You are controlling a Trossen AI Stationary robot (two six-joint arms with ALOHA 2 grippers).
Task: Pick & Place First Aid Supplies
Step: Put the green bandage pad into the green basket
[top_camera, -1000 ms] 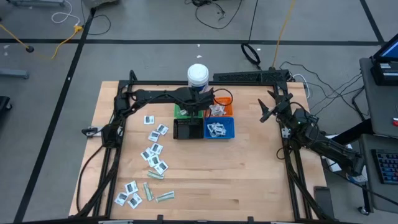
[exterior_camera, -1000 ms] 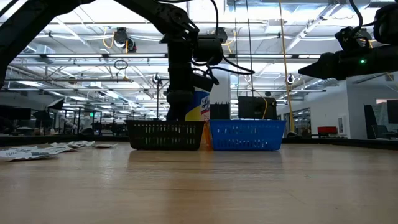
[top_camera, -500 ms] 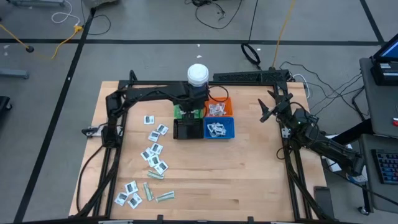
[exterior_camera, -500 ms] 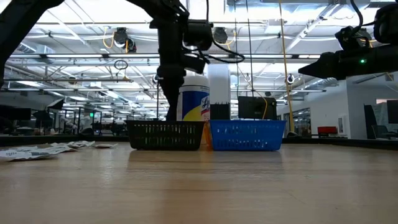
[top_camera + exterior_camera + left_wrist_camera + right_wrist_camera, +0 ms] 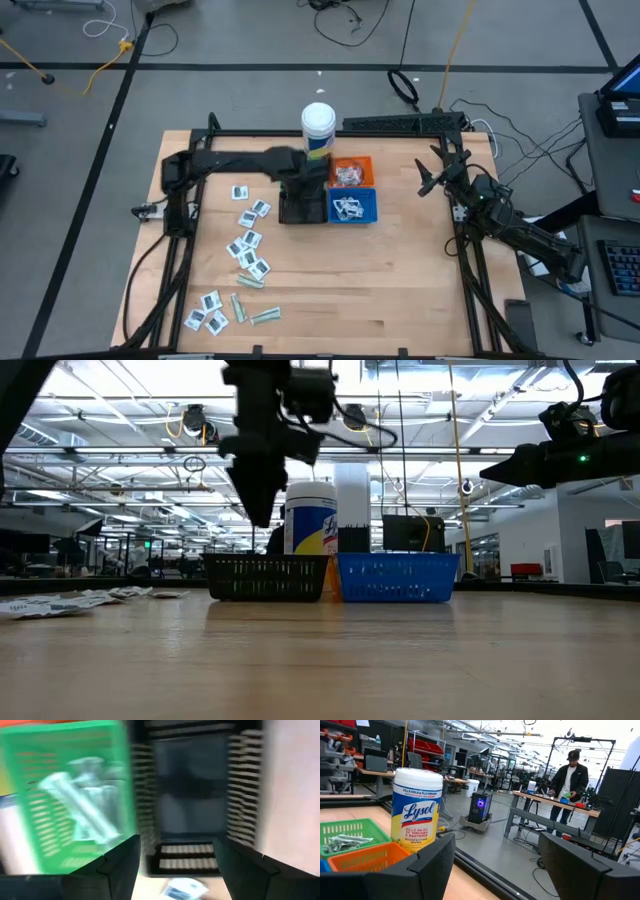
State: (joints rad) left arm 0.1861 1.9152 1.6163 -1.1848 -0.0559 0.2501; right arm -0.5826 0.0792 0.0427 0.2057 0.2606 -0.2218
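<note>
Sorting step: we judge the left gripper sits between a drop and the next pick, hovering above the black bin beside the green bin.
Left gripper state: in the left wrist view we see its fingers spread apart with nothing between them, so we read it as empty and open.
Right gripper: we see the right gripper parked near the table's right edge, well apart from the bins, its fingers parted and empty.
Supplies already binned: we see pale-green strips lying in the green bin, white packets in the orange bin and in the blue bin; the black bin looks empty from the left wrist view.
Supplies left to move: we see the white sachets scattered on the wooden table to the left of the bins, with more sachets and green strips near the front edge.
Bystander items: we note the white Lysol tub standing just behind the bins, and a person at a bench far behind the table.
Next move: we judge the left arm must swing out to the loose sachets, lower over one, and close on a flat packet lying flush with the wood, which calls for a low, careful pinch.
Progress: we judge the job partly done, since many packets are on the table.
</note>
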